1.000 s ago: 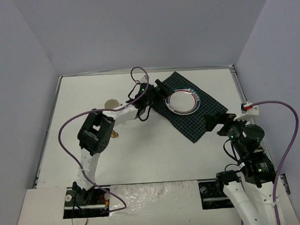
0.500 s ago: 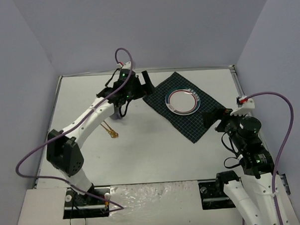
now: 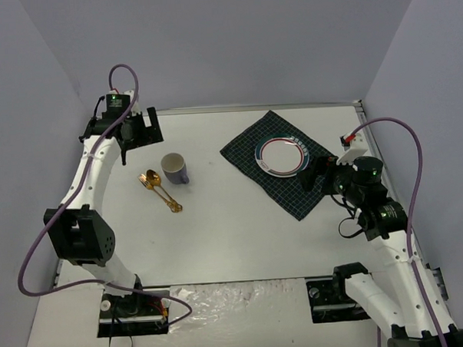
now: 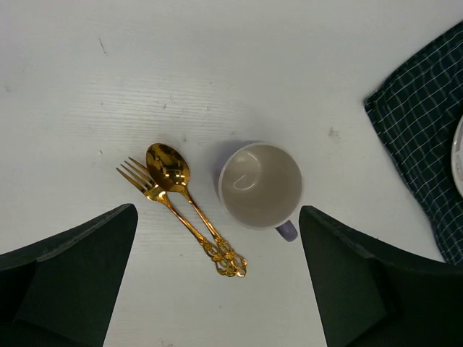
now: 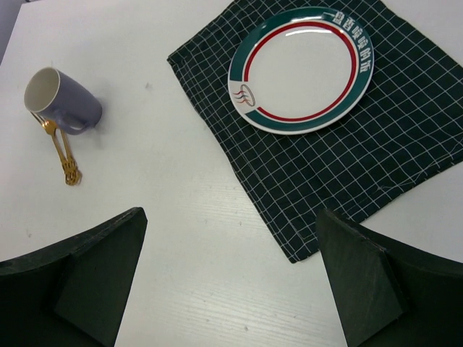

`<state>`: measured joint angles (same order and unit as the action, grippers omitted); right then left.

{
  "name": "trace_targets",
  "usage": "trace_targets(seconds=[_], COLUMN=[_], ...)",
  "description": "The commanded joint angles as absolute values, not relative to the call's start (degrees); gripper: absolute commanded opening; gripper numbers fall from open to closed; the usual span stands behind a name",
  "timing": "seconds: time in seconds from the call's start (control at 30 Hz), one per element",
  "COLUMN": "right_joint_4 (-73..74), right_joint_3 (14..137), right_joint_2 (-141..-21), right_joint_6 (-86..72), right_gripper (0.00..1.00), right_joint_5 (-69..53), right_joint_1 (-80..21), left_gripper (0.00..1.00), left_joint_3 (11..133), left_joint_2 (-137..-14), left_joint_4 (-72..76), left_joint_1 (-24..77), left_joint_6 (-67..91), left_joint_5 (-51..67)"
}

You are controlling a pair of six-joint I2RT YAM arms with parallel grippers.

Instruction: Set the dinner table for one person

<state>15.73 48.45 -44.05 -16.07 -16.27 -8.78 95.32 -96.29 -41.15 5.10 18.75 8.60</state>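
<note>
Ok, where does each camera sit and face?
Top external: above, behind the bases, looking down on the dinner table; shows left end effector, right end effector.
Left wrist: straight down on mug, spoon, fork; own fingers low.
Right wrist: down over plate on cloth; own fingers low.
Shared: both wrist views catch the mug.

Plate (image 3: 281, 157) on cloth (image 3: 288, 195), mug (image 3: 174, 168) left of cloth, spoon (image 4: 168, 163), fork (image 4: 134, 173) beside mug

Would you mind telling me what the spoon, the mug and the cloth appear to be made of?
Spoon: probably polished metal, gold finish; it mirrors light sharply. Mug: likely glazed ceramic, purple outside, off-white inside, with a soft sheen. Cloth: woven fabric, matte dark green with thin white checks; no shine.
</note>
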Motion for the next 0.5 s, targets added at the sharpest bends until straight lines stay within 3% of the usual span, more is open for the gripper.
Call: trace_targets(seconds=[0.0,0.47], right_joint_4=[12.46,11.69], right_joint_3=[51.08,49.56], right_joint_2=[-44.72,-45.21], right_joint_6=[-14.77,-14.85], right_gripper=[1.00,1.00], right_joint_5=[-18.85,-18.36], right_joint_1=[-9.23,-9.31], left_gripper=[0.86,0.61], left_joint_3=[97.86,99.47], left_joint_2=[-100.52,-111.32], left_joint_4=[-39.57,-36.62], left_joint_1=[4.81,4.75], left_joint_6=[14.30,13.63], left_joint_5=[13.24,14.33])
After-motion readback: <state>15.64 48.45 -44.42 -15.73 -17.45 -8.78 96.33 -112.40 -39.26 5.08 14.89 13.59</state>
